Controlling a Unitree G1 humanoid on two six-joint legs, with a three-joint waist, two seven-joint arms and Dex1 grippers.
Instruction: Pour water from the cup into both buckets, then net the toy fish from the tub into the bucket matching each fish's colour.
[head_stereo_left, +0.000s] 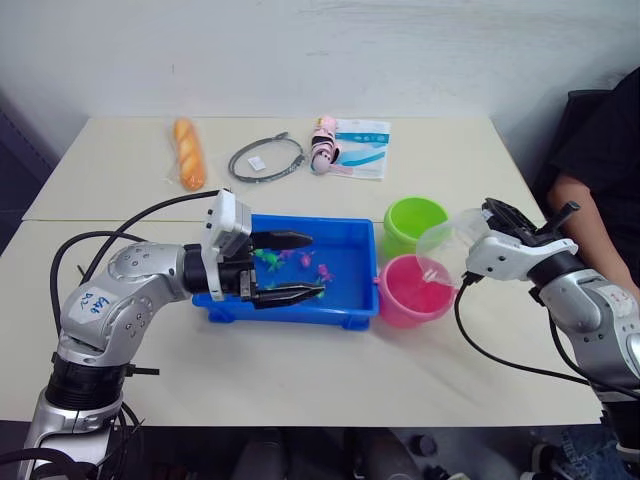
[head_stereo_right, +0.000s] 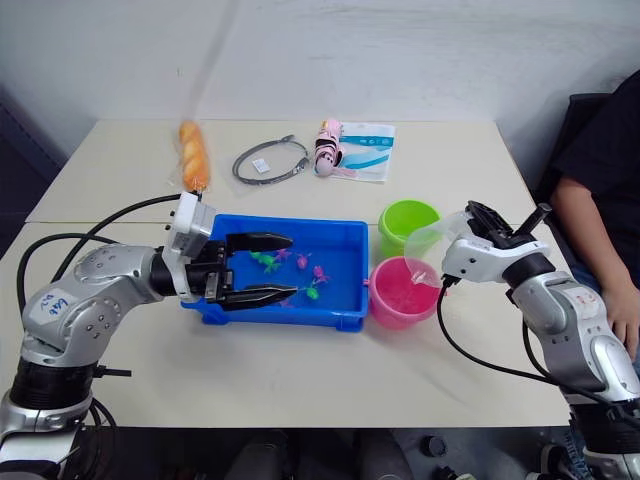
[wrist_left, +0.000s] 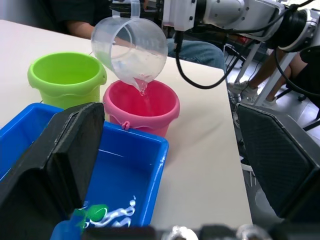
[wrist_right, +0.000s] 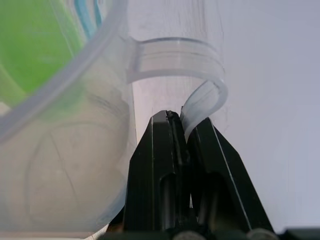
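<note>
The clear cup (head_stereo_left: 445, 238) hangs tilted over the pink bucket (head_stereo_left: 415, 290), and a thin stream of water (wrist_left: 143, 91) runs from its lip into that bucket. My right gripper (wrist_right: 182, 122) is shut on the cup's handle. The lime green bucket (head_stereo_left: 412, 225) stands just behind the pink one. To their left, the blue tub (head_stereo_left: 300, 310) holds several small fish, pink ones (head_stereo_left: 322, 272) and green ones (head_stereo_left: 268, 262). Over the tub's near-left part, my left gripper (head_stereo_left: 316, 266) is open with nothing between its fingers (wrist_left: 60, 155).
At the table's far side lie an orange bread loaf (head_stereo_left: 189, 153), a grey cable loop (head_stereo_left: 266, 158), a pink toy (head_stereo_left: 323, 143) and a white and blue packet (head_stereo_left: 362, 135). A person (head_stereo_left: 600, 170) sits at the right edge.
</note>
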